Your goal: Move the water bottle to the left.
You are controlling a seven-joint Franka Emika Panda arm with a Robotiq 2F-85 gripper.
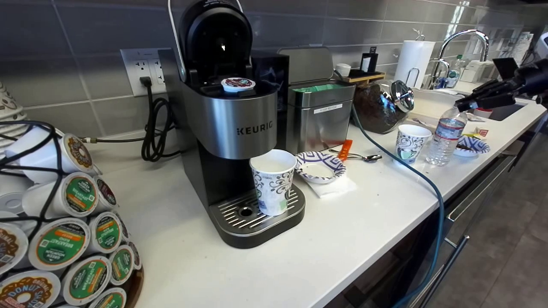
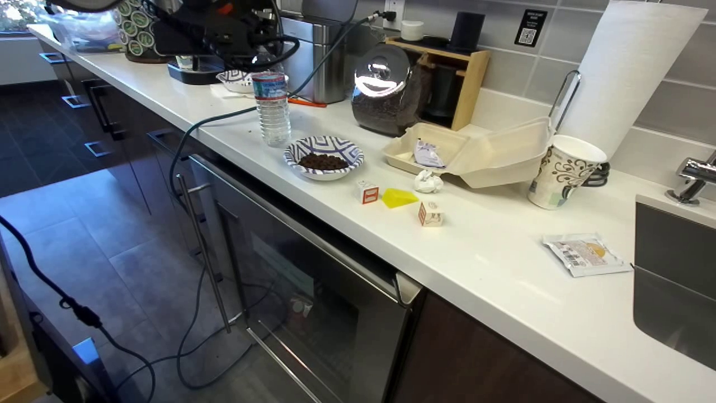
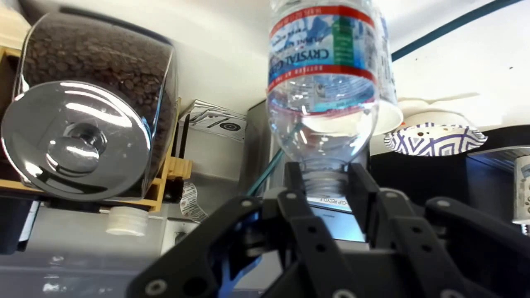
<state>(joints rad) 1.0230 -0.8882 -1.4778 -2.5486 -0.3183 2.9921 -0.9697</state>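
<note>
The water bottle is clear plastic with a blue and red label. It shows in both exterior views [image 1: 447, 133] [image 2: 273, 109] and fills the upper middle of the wrist view [image 3: 323, 89]. My gripper [image 3: 326, 171] has its two black fingers closed on the bottle's neck from both sides. In the exterior views the gripper [image 1: 464, 104] [image 2: 264, 55] comes in at the bottle's top and hides it. The bottle is about upright at the counter's front part. Its base touches the counter. No cap can be made out.
A patterned paper cup [image 1: 411, 143] stands close beside the bottle. A bowl of coffee beans [image 2: 324, 159] is on its other side. A blue cable [image 1: 421, 175] crosses the counter nearby. A coffee bean jar [image 2: 386, 89] and coffee machine [image 1: 231, 124] stand farther back and along.
</note>
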